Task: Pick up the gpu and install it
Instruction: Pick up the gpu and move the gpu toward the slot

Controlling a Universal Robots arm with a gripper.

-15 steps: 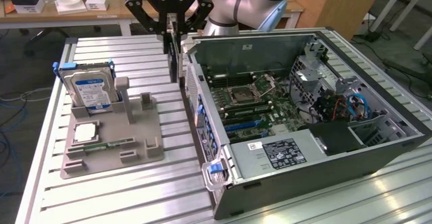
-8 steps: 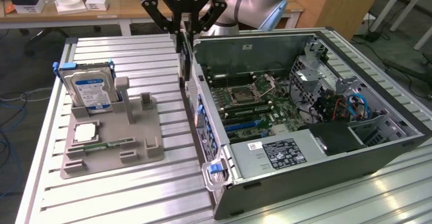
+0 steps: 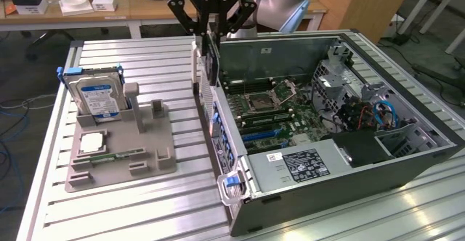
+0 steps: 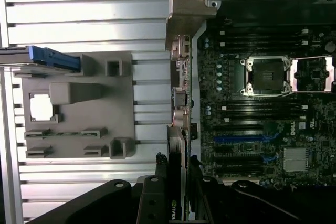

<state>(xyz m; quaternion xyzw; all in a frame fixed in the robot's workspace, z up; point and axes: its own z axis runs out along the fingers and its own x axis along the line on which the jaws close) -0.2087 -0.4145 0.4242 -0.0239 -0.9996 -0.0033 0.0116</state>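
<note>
My gripper hangs near the top centre of the exterior view, shut on the gpu. The thin dark card hangs on edge below the fingers, its silvery end bracket toward the exterior view's far side. It is in the air above the wall of the open computer case, to the left of the motherboard. In the wrist view the gpu is seen edge-on between the black fingers, with its bracket at the top of the view.
A grey holder tray lies on the ribbed aluminium table at the exterior view's left. It carries an upright hard drive, a processor chip and a memory stick. The case holds cables and a drive cage. Desks stand behind.
</note>
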